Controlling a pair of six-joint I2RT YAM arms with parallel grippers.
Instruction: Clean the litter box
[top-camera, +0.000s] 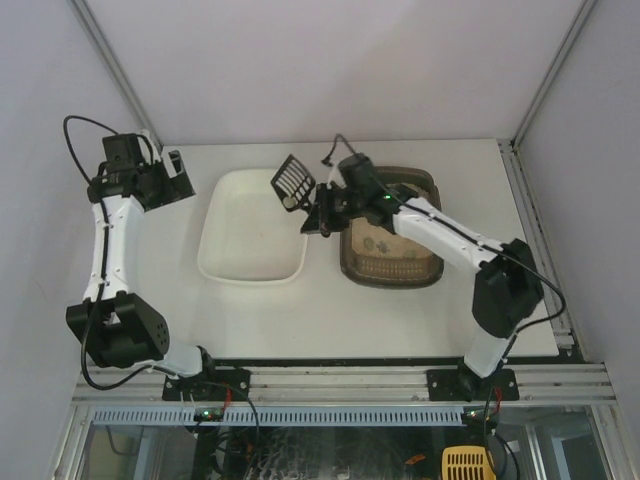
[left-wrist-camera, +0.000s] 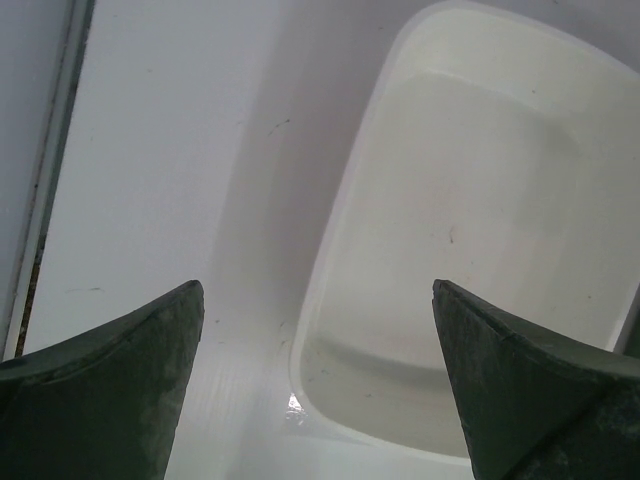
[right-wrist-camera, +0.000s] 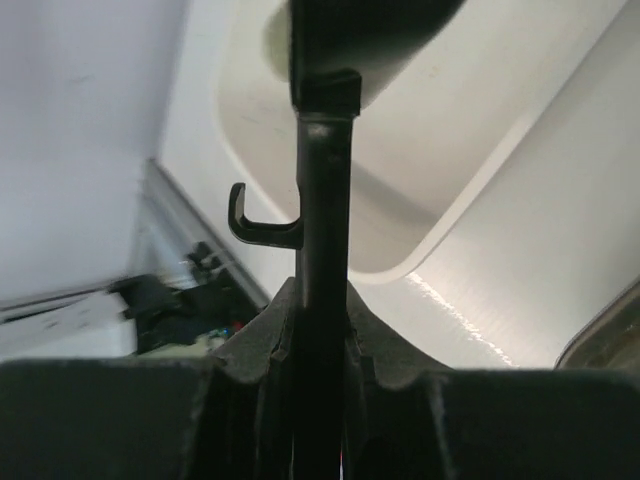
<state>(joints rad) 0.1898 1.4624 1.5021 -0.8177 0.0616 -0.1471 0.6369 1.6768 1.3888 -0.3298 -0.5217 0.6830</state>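
Observation:
The litter box (top-camera: 395, 281), a dark brown tray with beige litter in it, lies right of centre, and the right arm crosses over its far half. My right gripper (top-camera: 318, 212) is shut on the handle of a black slotted scoop (top-camera: 293, 178), whose head hangs over the far right corner of the white tray (top-camera: 250, 278). In the right wrist view the scoop handle (right-wrist-camera: 322, 230) runs straight up from my right gripper (right-wrist-camera: 322, 300), with a small hook on its left side. My left gripper (top-camera: 172, 172) stands open and holds nothing at the far left, beside the white tray.
The left wrist view looks down between the fingers of my left gripper (left-wrist-camera: 318, 290) onto the white tray's rim (left-wrist-camera: 340, 230) and bare table. A corner of the litter box (right-wrist-camera: 615, 335) shows at the right edge of the right wrist view. Frame posts stand at the table's back corners.

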